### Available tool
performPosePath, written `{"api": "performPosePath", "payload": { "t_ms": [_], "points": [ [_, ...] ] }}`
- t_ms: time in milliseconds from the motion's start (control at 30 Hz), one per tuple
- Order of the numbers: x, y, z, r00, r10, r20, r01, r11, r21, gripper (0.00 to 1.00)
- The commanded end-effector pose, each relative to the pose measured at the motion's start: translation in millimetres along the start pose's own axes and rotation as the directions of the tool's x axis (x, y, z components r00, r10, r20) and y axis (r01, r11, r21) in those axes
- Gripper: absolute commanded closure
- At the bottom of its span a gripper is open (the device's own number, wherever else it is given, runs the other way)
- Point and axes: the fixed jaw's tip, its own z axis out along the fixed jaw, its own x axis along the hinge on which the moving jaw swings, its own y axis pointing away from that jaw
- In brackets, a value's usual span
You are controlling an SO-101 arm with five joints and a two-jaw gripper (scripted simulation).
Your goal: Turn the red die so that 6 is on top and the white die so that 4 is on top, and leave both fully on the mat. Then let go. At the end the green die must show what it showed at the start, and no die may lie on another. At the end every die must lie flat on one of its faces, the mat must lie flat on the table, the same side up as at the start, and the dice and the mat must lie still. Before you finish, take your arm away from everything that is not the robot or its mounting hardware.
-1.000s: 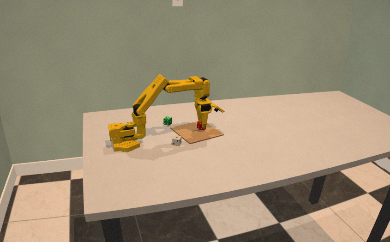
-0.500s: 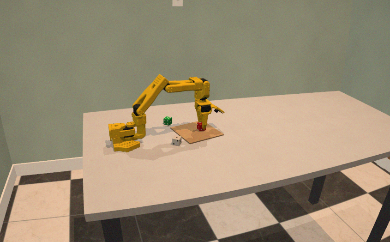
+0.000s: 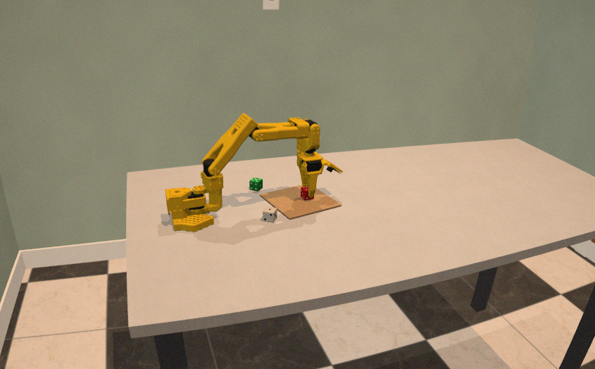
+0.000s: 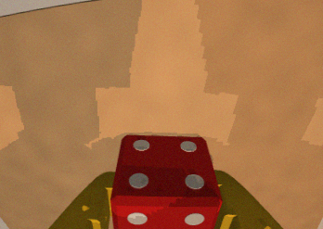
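Note:
My gripper [image 3: 307, 194] is shut on the red die [image 3: 305, 193] [image 4: 165, 198] and holds it at the brown mat [image 3: 322, 207] [image 4: 259, 69], at or just above its surface. In the wrist view the die's four face is towards the camera. The white die [image 3: 270, 213] lies on the table just off the mat's left corner. The green die [image 3: 255, 184] lies on the table behind the mat, to the left.
The arm's yellow base [image 3: 189, 208] stands at the table's left end. The table [image 3: 427, 201] runs wide to the right, with its edges far from the mat.

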Motion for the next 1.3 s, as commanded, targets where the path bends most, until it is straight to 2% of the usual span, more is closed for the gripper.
{"api": "performPosePath", "payload": {
  "t_ms": [0, 200, 467, 833, 1267],
  "points": [
    [-4.0, 2.1, -7.4, 0.999, -0.009, 0.039, 0.009, 1.0, -0.004, 1.0],
    [-4.0, 2.1, -7.4, 0.999, -0.009, 0.039, 0.009, 1.0, -0.004, 0.98],
    [-4.0, 2.1, -7.4, 0.999, -0.009, 0.039, 0.009, 1.0, -0.004, 0.87],
    [-4.0, 2.1, -7.4, 0.999, -0.009, 0.039, 0.009, 1.0, -0.004, 0.85],
    [-4.0, 2.1, -7.4, 0.999, -0.009, 0.039, 0.009, 1.0, -0.004, 0.74]
  ]
}}
